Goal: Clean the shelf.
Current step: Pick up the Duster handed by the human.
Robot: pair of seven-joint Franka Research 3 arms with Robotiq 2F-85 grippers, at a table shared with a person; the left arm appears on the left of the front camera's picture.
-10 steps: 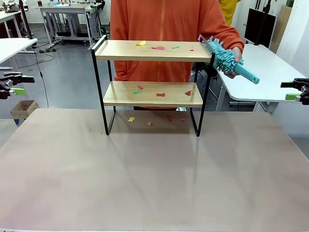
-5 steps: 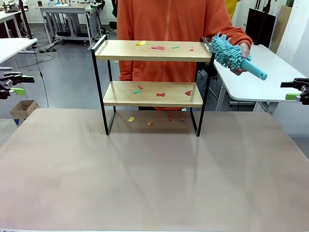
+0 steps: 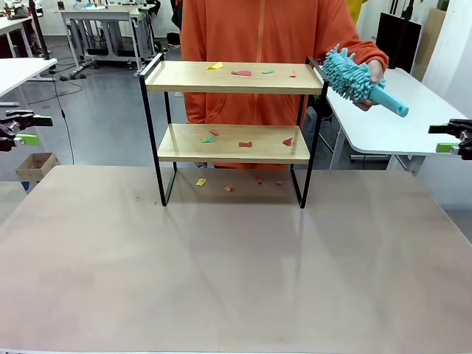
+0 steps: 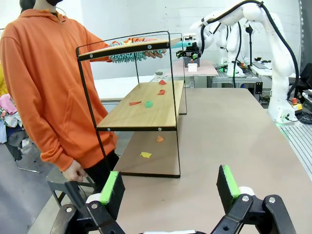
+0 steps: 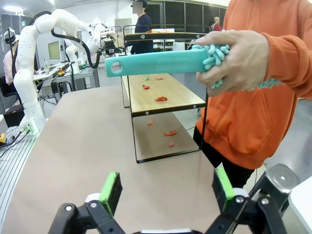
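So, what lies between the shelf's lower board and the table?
A few small coloured scraps, lying on the table under the shelf; the front view shows them.

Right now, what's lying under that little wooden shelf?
Under the shelf, on the table, lie a few small scraps: one yellow, one orange, some red. The space is open, so nothing seems hidden.

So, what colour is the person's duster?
The duster is teal; best seen in the right wrist view.
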